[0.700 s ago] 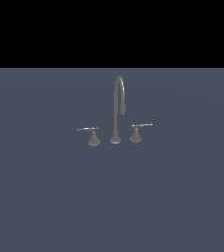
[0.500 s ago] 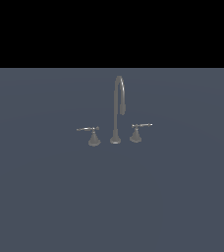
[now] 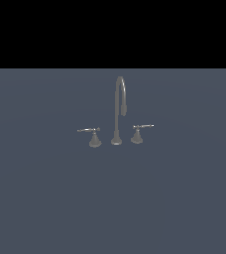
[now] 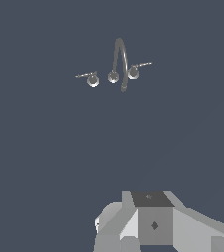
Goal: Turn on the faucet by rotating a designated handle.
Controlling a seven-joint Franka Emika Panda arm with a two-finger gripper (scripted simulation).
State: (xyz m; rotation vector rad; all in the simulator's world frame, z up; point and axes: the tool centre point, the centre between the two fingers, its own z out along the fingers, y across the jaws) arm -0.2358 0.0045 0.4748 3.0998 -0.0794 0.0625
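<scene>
While the handle (image 3: 88,130) sits well apart, the gripper (image 4: 153,226) — apparently empty — hides its opening.

Faucet (image 4: 118,61) well apart from the arm's grey body (image 4: 153,224), handle (image 4: 88,76) beside its spout.

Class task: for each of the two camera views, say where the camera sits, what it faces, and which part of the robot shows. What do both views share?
Exterior view: off the arm, looking slightly down across the grey surface at the faucet; no part of the robot shows.
Wrist view: on the wrist, high above and apart from the faucet, looking down; only the gripper body shows.
Shared: the faucet, its two levers, including the handle, and the surface.
</scene>
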